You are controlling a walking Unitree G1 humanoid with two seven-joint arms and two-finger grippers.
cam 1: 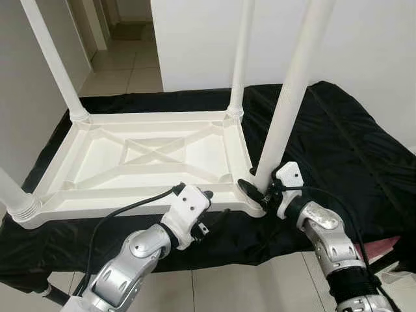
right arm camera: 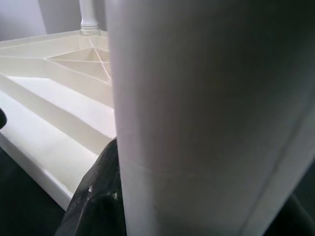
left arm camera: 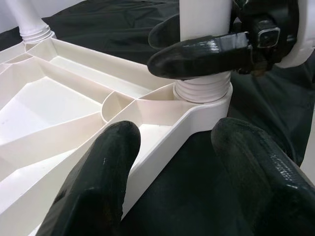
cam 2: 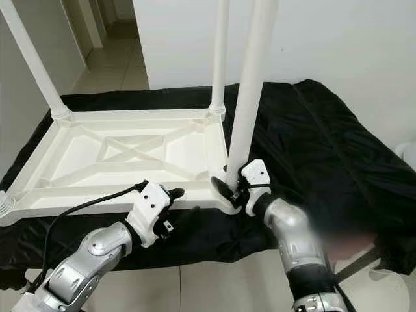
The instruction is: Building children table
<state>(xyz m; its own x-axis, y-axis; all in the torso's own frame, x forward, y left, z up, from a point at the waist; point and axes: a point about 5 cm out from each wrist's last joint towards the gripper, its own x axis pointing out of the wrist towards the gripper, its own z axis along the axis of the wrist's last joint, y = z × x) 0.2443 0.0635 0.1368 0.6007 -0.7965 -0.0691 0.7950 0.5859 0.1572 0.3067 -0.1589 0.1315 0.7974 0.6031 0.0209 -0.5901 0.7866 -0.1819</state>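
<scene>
We are working on the tabletop (cam 1: 149, 162), lying underside up on the black cloth (cam 1: 338, 130) across the middle of the frame, with legs standing in its corners. The right gripper (cam 1: 260, 188), at lower centre right, is clamping its fingers around the near leg (cam 1: 286, 104) just above the threaded collar. The left gripper (left arm camera: 172, 162), at lower centre, is hovering with fingers apart astride the top's near rim, not touching that we can tell.

Handling, judged: moulded white plastic, light and stiff, with a smooth, slippery surface. The leg is probably best held low, near the socket, for turning; the ribbed rim offers a hold for steadying the top. No brands, labels or writing are showing.
</scene>
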